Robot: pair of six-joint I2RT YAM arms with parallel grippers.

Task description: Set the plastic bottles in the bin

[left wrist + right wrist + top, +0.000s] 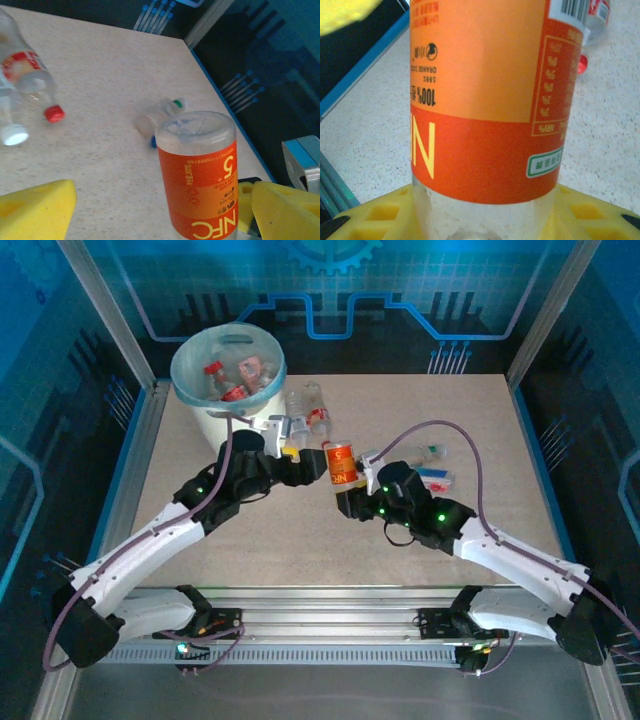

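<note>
At the far left of the worktop stands the bin, several red-labelled bottles lying inside its blue liner. Its rim sits higher than any bottle on the surface, so a load must be lifted over the edge, and the corner post of the frame is close behind it. Just right of the bin lie two clear bottles on their sides, one red-capped, free to roll.

The left fingers are spread wide around the orange bottle, and the left-hand pad is clearly off it. This bottle is upside down, base up, near the middle of the worktop. It looks empty, so I judge it light, with thin walls that dent under a hard squeeze and a glossy label that may slip. The stiffer shoulder and neck are the safer hold.

That is where the right fingers pinch it, on the clear part below the label. Both arms crowd this spot, so either has little room to turn. Further right lie two small bottles, with bare worktop beyond them up to the side rail and open room toward the arm bases
</note>
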